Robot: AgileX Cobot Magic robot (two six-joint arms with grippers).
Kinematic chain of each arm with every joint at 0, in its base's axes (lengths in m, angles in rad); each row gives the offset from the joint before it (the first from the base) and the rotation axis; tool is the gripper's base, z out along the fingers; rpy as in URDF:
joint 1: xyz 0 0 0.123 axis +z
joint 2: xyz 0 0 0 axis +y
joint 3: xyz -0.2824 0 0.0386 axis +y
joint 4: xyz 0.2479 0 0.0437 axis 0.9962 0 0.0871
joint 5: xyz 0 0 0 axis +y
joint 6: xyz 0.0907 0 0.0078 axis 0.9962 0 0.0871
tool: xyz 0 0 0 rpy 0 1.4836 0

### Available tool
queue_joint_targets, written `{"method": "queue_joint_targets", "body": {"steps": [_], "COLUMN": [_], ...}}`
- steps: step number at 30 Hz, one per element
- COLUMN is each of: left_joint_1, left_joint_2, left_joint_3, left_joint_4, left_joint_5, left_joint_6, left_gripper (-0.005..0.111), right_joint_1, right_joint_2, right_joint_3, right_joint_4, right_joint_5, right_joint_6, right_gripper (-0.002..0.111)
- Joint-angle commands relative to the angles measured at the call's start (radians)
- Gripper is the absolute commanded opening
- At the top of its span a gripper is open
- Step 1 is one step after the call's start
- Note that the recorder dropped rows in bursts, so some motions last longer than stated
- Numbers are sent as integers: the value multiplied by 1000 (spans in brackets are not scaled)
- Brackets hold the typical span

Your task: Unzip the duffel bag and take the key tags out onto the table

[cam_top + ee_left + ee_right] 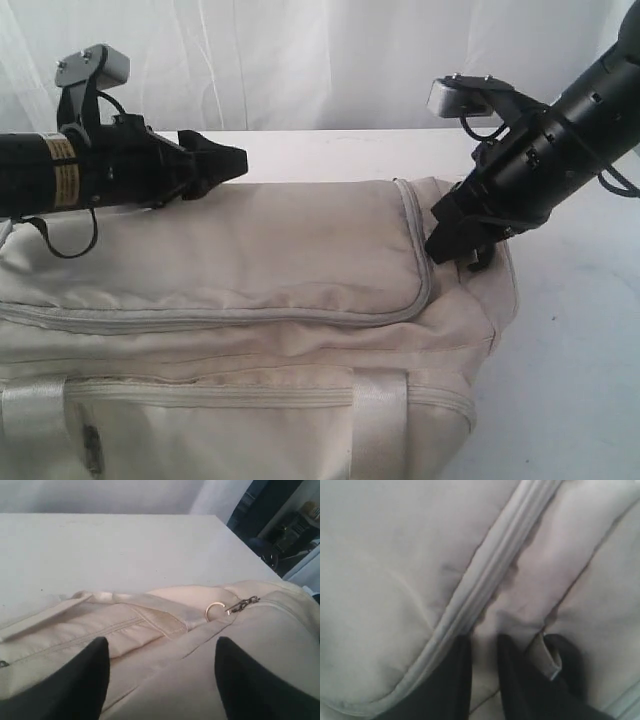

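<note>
The cream duffel bag (260, 300) fills the near left of the table (580, 350), its grey zipper (415, 250) closed around the top flap. My left gripper (228, 162) hovers over the bag's back left top. It is wide open in the left wrist view (162, 655), with only bag fabric (165, 680) beneath and a metal ring with the zipper pull (216, 611) ahead. My right gripper (455, 250) presses on the bag's right end beside the zipper (485, 580). Its fingers (457, 680) stand close together, pinching a fold of fabric. The key tags are hidden.
A webbing tab with a black D-ring (550, 655) sits right beside the right fingers. Bare white tabletop (125, 545) runs behind and to the right of the bag. A white curtain (300, 60) backs the scene, and dark equipment (285, 530) stands beyond the table corner.
</note>
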Motion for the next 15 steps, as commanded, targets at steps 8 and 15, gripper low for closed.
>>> {"method": "queue_joint_targets", "body": {"steps": [8, 15], "left_joint_1": [-7, -7], "left_joint_2": [43, 43], "left_joint_3": [-4, -4], "left_joint_4": [263, 262], "left_joint_5": [-143, -304], "left_joint_6": [-77, -59], "left_gripper": [61, 56], "right_joint_1": [2, 12], "right_joint_2": [-47, 7], "right_joint_3": [-76, -105], "right_joint_4": [81, 124], "right_joint_5": [-330, -190], "right_joint_6": [15, 17], "right_gripper": [19, 28]}}
